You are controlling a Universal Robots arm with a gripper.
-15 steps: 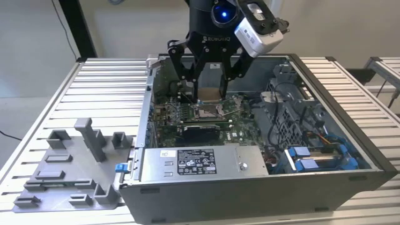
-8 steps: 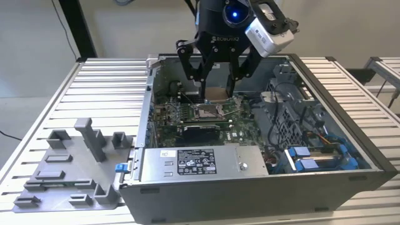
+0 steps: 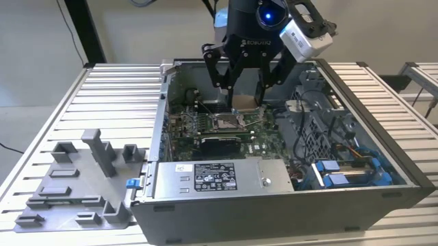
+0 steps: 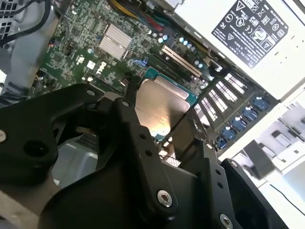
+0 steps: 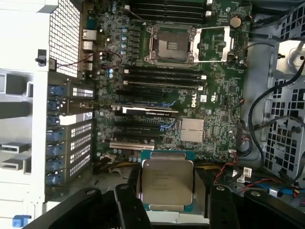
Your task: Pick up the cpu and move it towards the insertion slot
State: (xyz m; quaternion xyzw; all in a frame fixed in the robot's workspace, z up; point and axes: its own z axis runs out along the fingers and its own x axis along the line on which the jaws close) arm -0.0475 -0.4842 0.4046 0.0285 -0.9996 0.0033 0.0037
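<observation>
In the exterior view my gripper (image 3: 245, 107) hangs inside the open computer case, shut on the cpu (image 3: 243, 102), whose tan side shows between the black fingers. The insertion slot (image 3: 229, 122), a square socket in a silver frame on the green board, lies just below and slightly toward that view's left of the cpu. In the first wrist view the cpu (image 5: 167, 183) shows its pale silver face between two fingers (image 5: 129, 202), and the insertion slot (image 5: 170, 44) sits farther along the board with its metal lid (image 5: 212, 45) swung open beside it. The second wrist view shows the cpu (image 4: 162, 107) held above the board.
A silver power supply box (image 3: 219, 177) fills the case's front. Blue drive bays (image 3: 349, 171) and cables sit at the exterior view's right. Black memory and card slots (image 5: 162, 78) lie between cpu and socket. A grey tray (image 3: 75, 189) rests on the slatted table (image 3: 116, 97).
</observation>
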